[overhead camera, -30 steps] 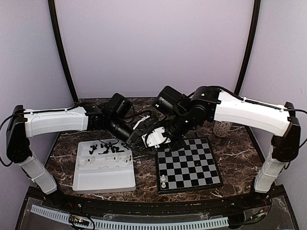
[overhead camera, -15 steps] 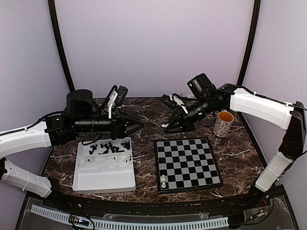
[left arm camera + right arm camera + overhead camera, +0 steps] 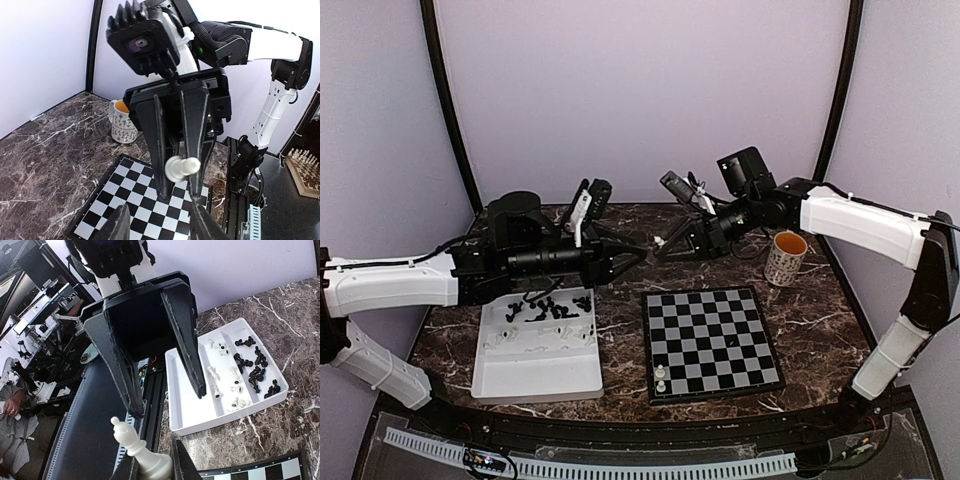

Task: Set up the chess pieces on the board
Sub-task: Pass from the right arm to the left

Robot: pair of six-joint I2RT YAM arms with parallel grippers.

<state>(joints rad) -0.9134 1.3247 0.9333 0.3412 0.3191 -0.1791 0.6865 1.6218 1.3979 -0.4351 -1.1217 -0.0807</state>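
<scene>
My two grippers meet tip to tip above the table behind the board (image 3: 720, 330). My right gripper (image 3: 665, 245) (image 3: 152, 455) is shut on the base of a white chess piece (image 3: 135, 442) (image 3: 182, 167), a bishop-like figure. My left gripper (image 3: 625, 255) (image 3: 159, 205) stands open, its fingers facing the right gripper's tips and not touching the piece. Two white pieces (image 3: 662, 378) stand on the board's near left corner. Black pieces (image 3: 552, 308) (image 3: 255, 367) and white pieces (image 3: 540, 335) (image 3: 225, 375) lie in the white tray (image 3: 535, 375) (image 3: 192, 410).
A patterned mug (image 3: 785, 258) (image 3: 122, 125) stands behind the board at the right, close under the right forearm. The tray lies left of the board on the marble table. Black frame posts rise at the back corners.
Both arms have risen higher above the table. The grippers now face each other closely in the air, and the left jaws stand wider than before.
</scene>
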